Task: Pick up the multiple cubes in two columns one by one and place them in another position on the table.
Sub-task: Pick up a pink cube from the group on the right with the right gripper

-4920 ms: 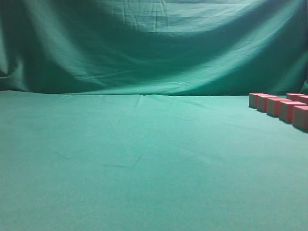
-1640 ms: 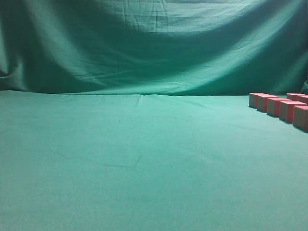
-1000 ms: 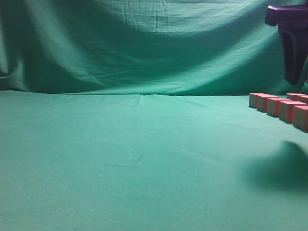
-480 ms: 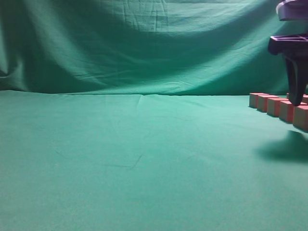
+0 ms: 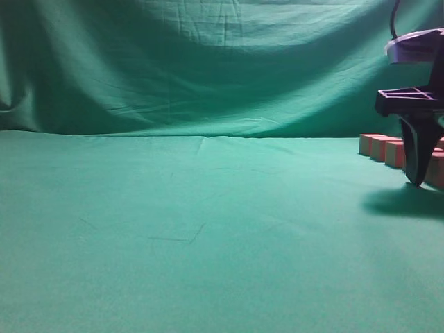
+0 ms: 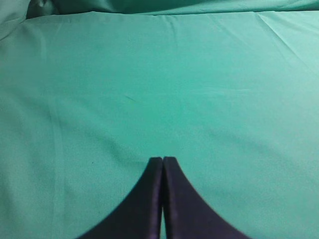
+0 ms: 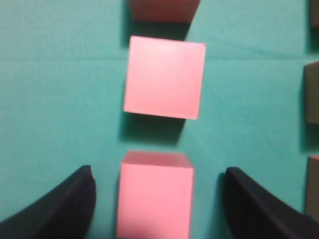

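The pinkish-red cubes point(image 5: 380, 147) stand in rows at the far right of the teal table point(image 5: 208, 229). My right gripper point(image 5: 415, 177) hangs low over them, its dark finger in front of the nearest cubes. In the right wrist view my right gripper point(image 7: 157, 191) is open, its fingers either side of one cube point(image 7: 154, 196) with gaps on both sides. A second cube point(image 7: 164, 77) lies just beyond it, and a third point(image 7: 162, 10) shows at the top edge. My left gripper point(image 6: 162, 160) is shut and empty above bare cloth.
A draped green backdrop point(image 5: 208, 62) rises behind the table. Edges of the second column of cubes point(image 7: 312, 92) show at the right of the right wrist view. The right gripper's shadow point(image 5: 406, 201) falls on the cloth beside the cubes.
My right gripper came into view from the top right and has lowered down to the nearest cubes. The cubes have not moved.
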